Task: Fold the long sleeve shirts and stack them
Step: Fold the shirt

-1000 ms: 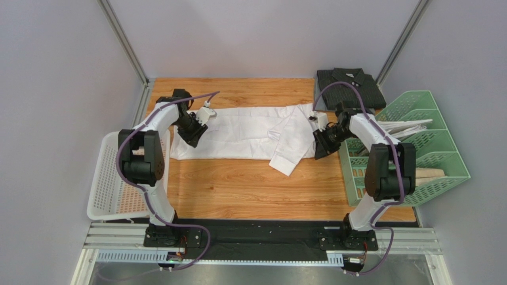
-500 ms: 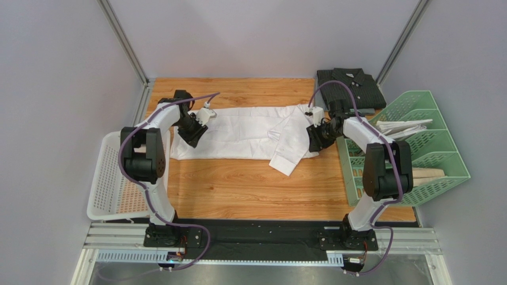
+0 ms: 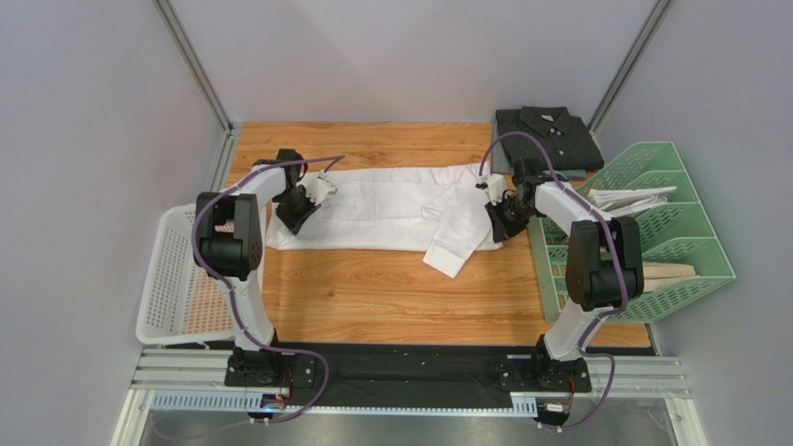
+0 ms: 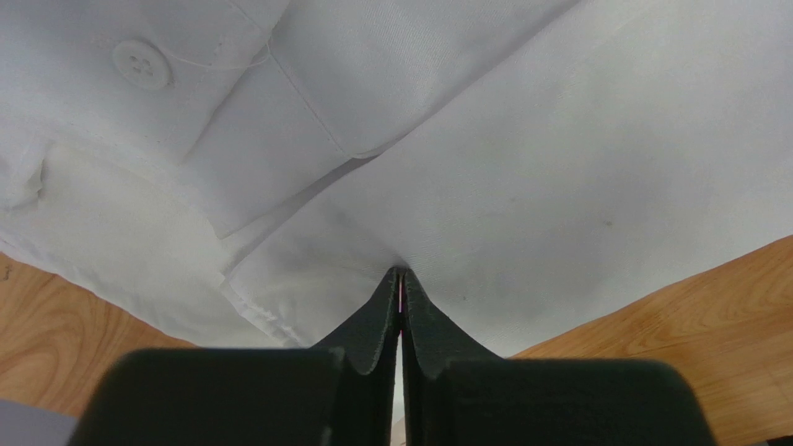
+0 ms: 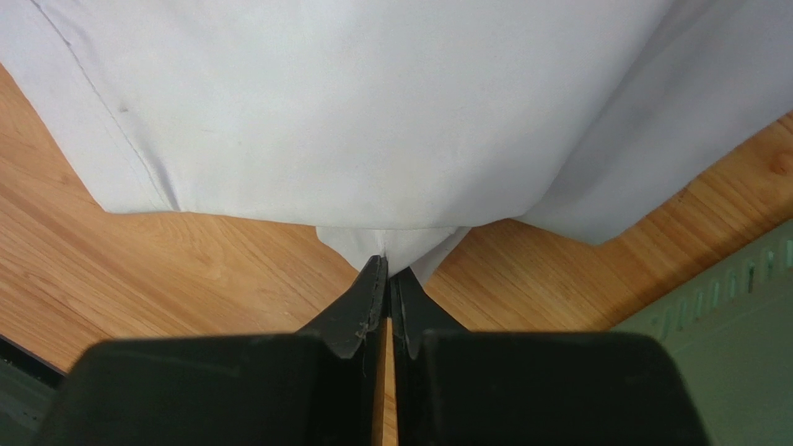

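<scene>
From the overhead camera, I judge the job about half done. The dark shirt (image 3: 547,137) is already folded and lies at the table's (image 3: 372,297) far corner, beyond my right hand (image 3: 499,216) and well apart from my left hand (image 3: 313,191). The white shirt (image 3: 386,206) is not yet folded. It lies spread flat between the two hands, with one sleeve bent across its body and the cuff trailing toward the near side. The left hand sits at one end of it and the right hand at the other, just beside the green tray (image 3: 651,251). What remains is to fold the white shirt and then stack the two shirts together.

On the left wrist camera, the fingers (image 4: 377,325) are clenched, with a pinch of white cloth caught at their tips. A buttoned cuff lies just ahead of them, and bare wood shows to either side.

On the right wrist camera, the fingers (image 5: 358,316) are pressed together too. They nip a small tab of the shirt's edge where it meets the wood, and the tray's green corner is off to one side.

A second ago both hands stood open and over the ends of the white shirt. Since then the left hand has come down a little at its end of the shirt, and the right hand has come down a little at the other end. Both have closed on fabric. The shirt itself has barely shifted.
</scene>
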Controlling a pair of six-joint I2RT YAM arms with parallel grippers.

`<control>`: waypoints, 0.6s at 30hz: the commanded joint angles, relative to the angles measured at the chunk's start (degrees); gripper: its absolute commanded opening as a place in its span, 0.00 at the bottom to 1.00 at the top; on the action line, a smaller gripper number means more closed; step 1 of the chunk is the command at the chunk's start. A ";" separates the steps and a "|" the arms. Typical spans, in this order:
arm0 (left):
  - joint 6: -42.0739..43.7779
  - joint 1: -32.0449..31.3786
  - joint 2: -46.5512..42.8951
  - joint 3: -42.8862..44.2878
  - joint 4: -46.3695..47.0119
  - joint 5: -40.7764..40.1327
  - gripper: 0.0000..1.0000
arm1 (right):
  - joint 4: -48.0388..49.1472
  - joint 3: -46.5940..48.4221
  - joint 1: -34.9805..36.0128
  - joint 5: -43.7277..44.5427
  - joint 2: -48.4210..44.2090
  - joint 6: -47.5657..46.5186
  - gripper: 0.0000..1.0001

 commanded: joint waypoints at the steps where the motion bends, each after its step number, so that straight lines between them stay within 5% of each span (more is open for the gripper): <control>1: 1.10 0.63 1.22 -0.36 0.90 -3.36 0.03 | -6.27 5.21 -1.69 5.68 -0.82 -7.13 0.05; 14: 1.89 0.98 -0.79 0.52 -1.65 -2.67 0.01 | -12.87 10.06 -2.49 -0.03 1.81 -6.78 0.19; 18: 2.24 0.98 -8.07 0.08 -3.76 2.34 0.21 | -12.96 11.63 -3.10 -1.70 0.59 -5.47 0.23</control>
